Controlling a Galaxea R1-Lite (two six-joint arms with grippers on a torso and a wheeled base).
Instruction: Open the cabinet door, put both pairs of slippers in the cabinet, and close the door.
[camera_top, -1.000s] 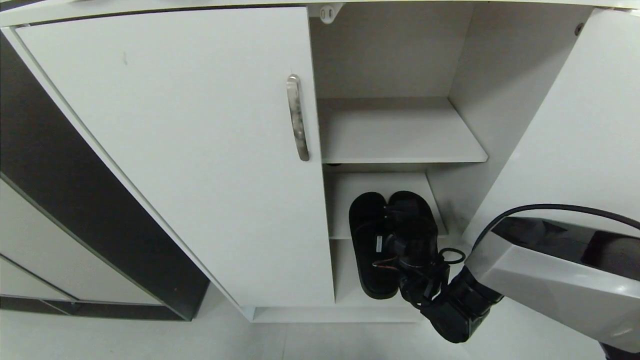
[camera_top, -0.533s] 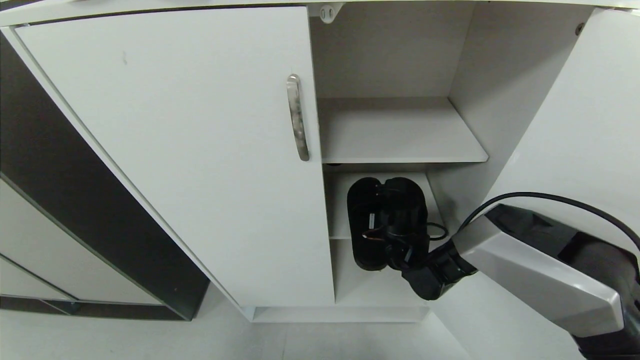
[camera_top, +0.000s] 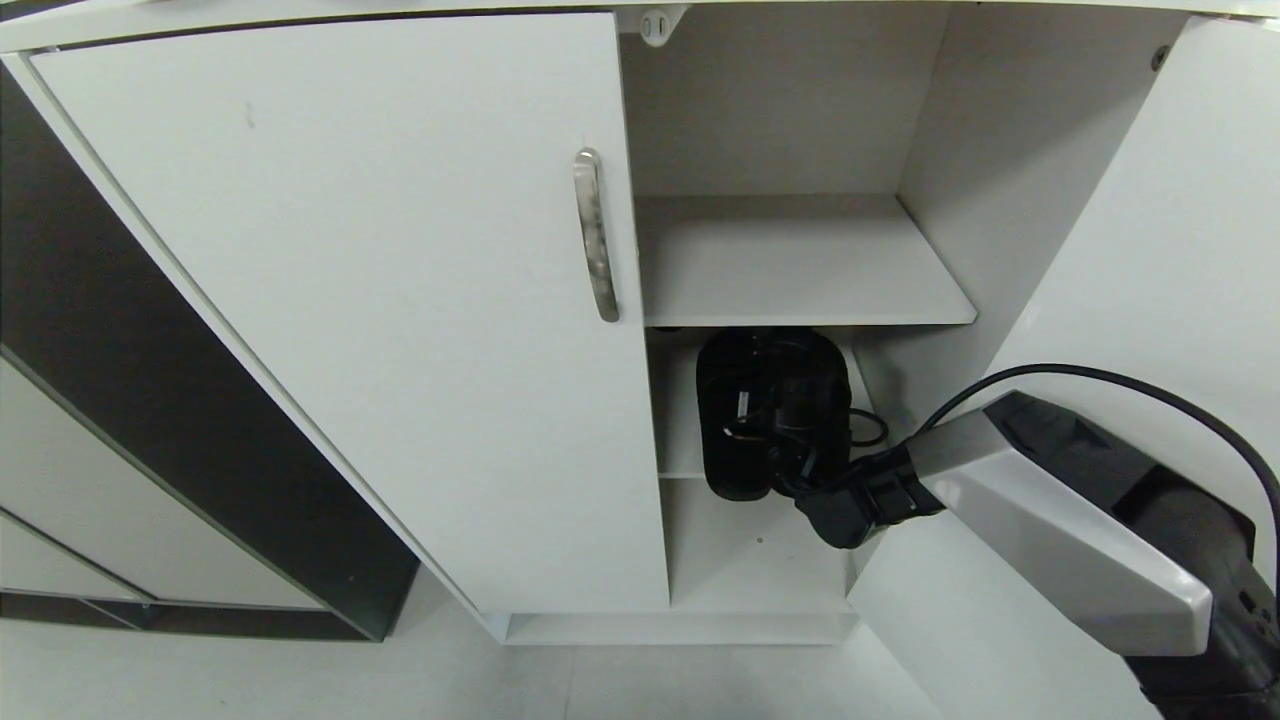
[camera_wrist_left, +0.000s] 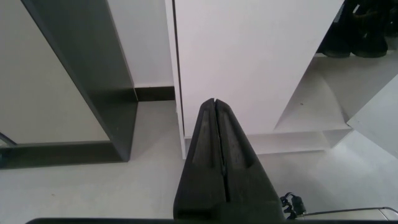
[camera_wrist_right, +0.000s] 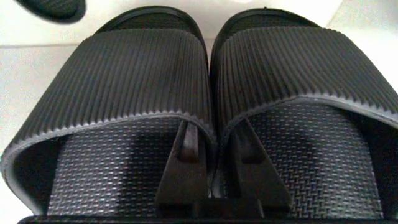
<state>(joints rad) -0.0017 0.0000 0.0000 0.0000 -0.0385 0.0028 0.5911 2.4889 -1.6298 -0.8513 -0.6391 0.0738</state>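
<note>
White cabinet (camera_top: 780, 100) on a pale floor (camera_top: 250, 670), logged as I saw it from the console.

1. Left door (camera_top: 350, 300): closed, with an upright metal handle (camera_top: 596, 235) near its inner edge.
2. Right door (camera_top: 1180, 250): swung wide open.
3. Upper shelf (camera_top: 790, 265): white, set above the lower shelf (camera_top: 678, 420).
4. Black slippers (camera_top: 735, 440), one pair: side by side over the lower shelf, toes tucked under the upper shelf, heels past the lower shelf's front edge. I could not tell whether they rested on it.
5. Right gripper (camera_top: 790, 440): reached in through the open side. In the right wrist view the right gripper (camera_wrist_right: 213, 140) was clamped on the pair's adjoining inner strap edges, one finger inside each slipper (camera_wrist_right: 124, 74).
6. Black ribbed item (camera_wrist_right: 53, 7): beyond the pair's toes, too cropped for me to identify.
7. Left gripper (camera_wrist_left: 214, 106): fingers pressed fully together, holding nothing, above the floor before the closed door.
</note>
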